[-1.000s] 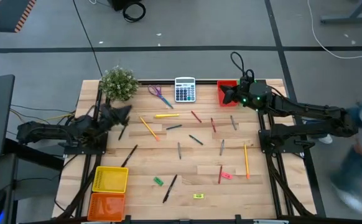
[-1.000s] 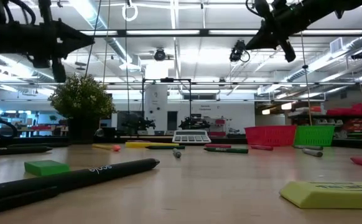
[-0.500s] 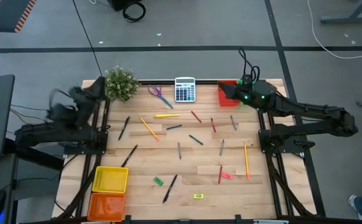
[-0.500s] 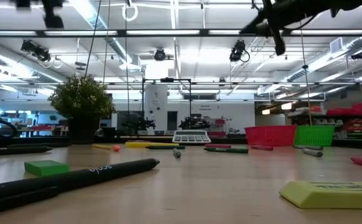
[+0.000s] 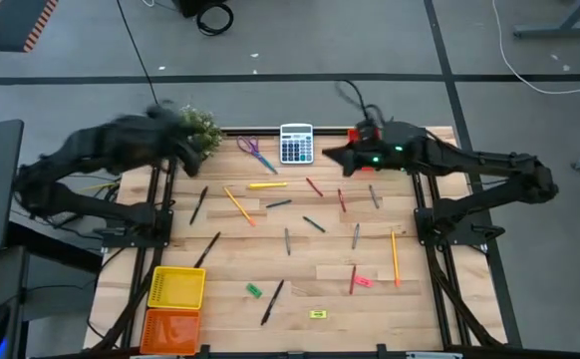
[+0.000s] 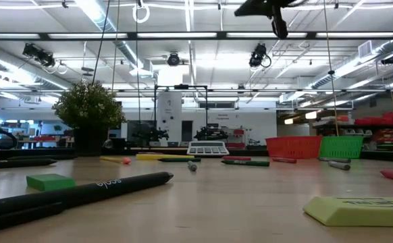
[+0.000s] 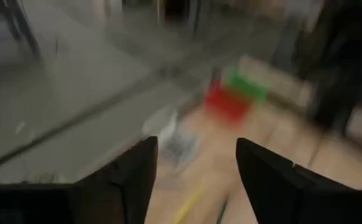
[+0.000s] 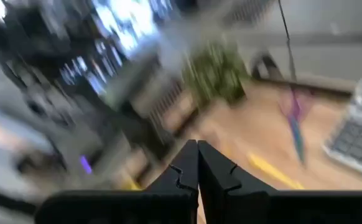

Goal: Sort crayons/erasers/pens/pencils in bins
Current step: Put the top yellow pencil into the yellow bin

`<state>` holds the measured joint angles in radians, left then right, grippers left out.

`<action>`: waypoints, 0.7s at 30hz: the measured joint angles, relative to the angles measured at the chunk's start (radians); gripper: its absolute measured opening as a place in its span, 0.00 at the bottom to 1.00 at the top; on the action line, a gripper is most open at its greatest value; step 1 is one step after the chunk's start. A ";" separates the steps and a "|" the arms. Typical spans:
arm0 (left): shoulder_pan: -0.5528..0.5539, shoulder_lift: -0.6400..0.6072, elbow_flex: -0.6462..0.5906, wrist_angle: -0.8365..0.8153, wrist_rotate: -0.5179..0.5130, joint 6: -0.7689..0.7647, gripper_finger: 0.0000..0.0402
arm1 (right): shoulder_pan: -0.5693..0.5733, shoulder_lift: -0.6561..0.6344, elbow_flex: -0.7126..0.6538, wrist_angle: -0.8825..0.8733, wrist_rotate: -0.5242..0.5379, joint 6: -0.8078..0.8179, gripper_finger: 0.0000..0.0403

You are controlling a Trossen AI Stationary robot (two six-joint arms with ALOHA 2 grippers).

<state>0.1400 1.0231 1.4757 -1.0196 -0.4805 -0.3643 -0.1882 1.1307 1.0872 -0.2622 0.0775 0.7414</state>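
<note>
Orange pencils [image 5: 237, 204], black pens [image 5: 207, 249], a yellow pen [image 5: 267, 184], red crayons [image 5: 342, 200], grey crayons [image 5: 356, 235] and green [image 5: 254, 290], pink [image 5: 363, 282] and yellow [image 5: 317, 314] erasers lie flat on the wooden table. The yellow bin [image 5: 177, 287] and orange bin [image 5: 172, 329] stand at the near left. The red bin [image 6: 293, 146] and green bin [image 6: 340, 146] stand at the far right. My left gripper [image 7: 196, 146] hangs open and empty high up by the plant [image 5: 198, 128]. My right gripper [image 5: 328, 157] is shut and empty, high beside the calculator [image 5: 296, 144].
Purple-handled scissors [image 5: 255, 152] lie between the plant and the calculator at the far edge. In the high view my right arm covers most of the red bin [image 5: 362, 133]. The near right part of the table holds a pink eraser, a red crayon and an orange pencil.
My left gripper has risen higher from the table's left edge and swung up toward the plant, rolling as it went. My right gripper has moved from over the red bin toward the table's left, to beside the calculator, and stays shut. Nothing on the table has moved.
</note>
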 joint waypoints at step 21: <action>-0.043 0.240 -0.424 0.118 0.302 0.930 0.43 | 0.079 0.180 0.283 -0.614 -0.022 -0.387 0.02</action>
<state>0.0972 1.2635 1.0519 -0.9015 -0.1781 0.5658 -0.1092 1.3106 1.3701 -0.8764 0.0555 0.3546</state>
